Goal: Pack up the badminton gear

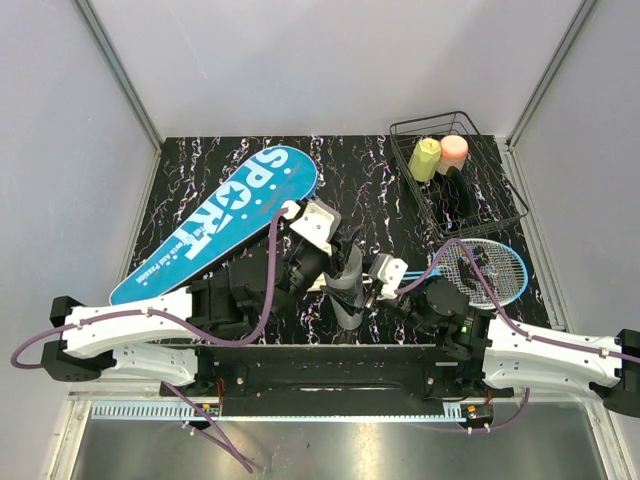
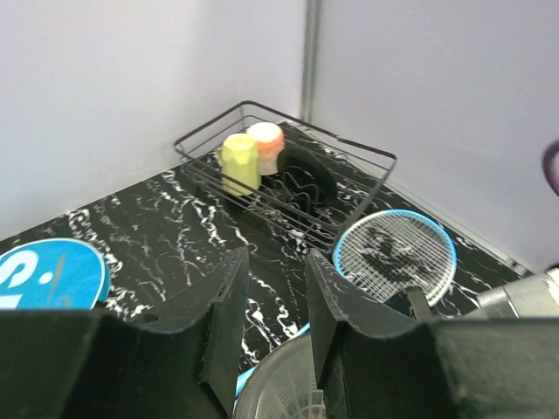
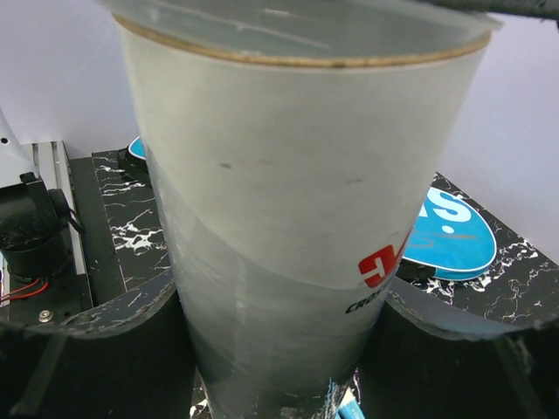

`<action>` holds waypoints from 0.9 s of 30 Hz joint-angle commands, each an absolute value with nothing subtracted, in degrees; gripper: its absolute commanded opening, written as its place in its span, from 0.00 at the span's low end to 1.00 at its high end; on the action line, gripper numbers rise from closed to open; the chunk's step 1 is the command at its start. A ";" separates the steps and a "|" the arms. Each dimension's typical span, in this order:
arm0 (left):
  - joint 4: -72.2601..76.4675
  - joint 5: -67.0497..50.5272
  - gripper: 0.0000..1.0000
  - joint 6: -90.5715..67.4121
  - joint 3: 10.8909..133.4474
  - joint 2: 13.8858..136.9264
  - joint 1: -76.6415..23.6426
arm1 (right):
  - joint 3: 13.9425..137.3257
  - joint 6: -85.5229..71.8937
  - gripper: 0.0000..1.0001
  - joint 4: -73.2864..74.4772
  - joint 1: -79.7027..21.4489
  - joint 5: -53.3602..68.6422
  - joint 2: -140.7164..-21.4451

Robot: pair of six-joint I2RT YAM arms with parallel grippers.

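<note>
My right gripper (image 1: 354, 292) is shut on the long white tube (image 1: 349, 284) and holds it upright near the table's front middle. The tube fills the right wrist view (image 3: 288, 201), gripped between both fingers (image 3: 105, 349). My left gripper (image 2: 275, 262) is open and empty just above the tube's open mouth (image 2: 279, 384), where a white shuttlecock (image 2: 293, 401) shows inside. One blue-framed racket (image 1: 485, 268) lies on the table at the right; its head also shows in the left wrist view (image 2: 395, 253). The blue "SPORT" cover (image 1: 215, 225) lies flat at the left. The second racket is not clearly in view.
A black wire basket (image 1: 505, 205) stands at the back right, holding a yellow bottle (image 1: 425, 158), a pink bottle (image 1: 454, 150) and a dark object. Grey walls close the table on three sides. Both arms crowd the front middle.
</note>
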State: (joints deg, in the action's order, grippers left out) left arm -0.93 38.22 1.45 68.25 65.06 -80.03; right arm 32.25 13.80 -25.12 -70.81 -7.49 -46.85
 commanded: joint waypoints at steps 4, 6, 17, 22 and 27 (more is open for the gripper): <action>-25.58 55.97 0.36 1.23 60.30 77.43 -82.62 | 38.06 16.08 0.42 -36.83 -71.90 -1.32 -45.71; -23.74 60.44 0.36 2.45 58.80 76.91 -83.23 | 37.36 16.17 0.42 -37.26 -71.89 -1.14 -45.00; -1.24 66.28 0.36 25.81 46.06 75.15 -87.28 | 36.04 15.82 0.43 -38.67 -71.90 -0.18 -44.47; 4.64 64.43 0.39 30.93 43.25 74.35 -87.63 | 35.69 15.65 0.43 -39.02 -71.90 -0.18 -43.86; 11.33 66.36 0.40 35.51 41.31 81.11 -87.63 | 35.16 14.33 0.43 -40.25 -71.98 -0.18 -43.86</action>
